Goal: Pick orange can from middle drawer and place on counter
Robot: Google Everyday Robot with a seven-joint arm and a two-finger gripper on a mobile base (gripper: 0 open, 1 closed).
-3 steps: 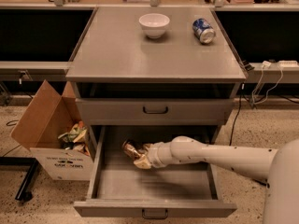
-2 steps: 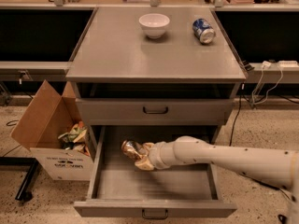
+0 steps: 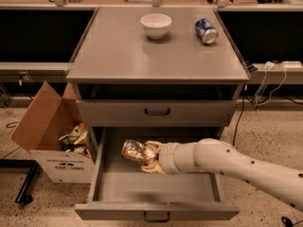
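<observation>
The orange can [image 3: 133, 150] is shiny golden-orange and lies on its side in my gripper [image 3: 144, 157], held above the floor of the open drawer [image 3: 156, 187], near its left side. The gripper is shut on the can, with the white arm reaching in from the lower right. The counter [image 3: 142, 56] is the flat grey top of the cabinet above.
A white bowl [image 3: 155, 25] and a blue and white can [image 3: 206, 30] lying on its side sit at the back of the counter. A shut drawer [image 3: 157, 112] is above the open one. An open cardboard box [image 3: 52, 141] with rubbish stands on the floor to the left.
The gripper has lifted the orange can off the drawer floor and moved it slightly right and up.
</observation>
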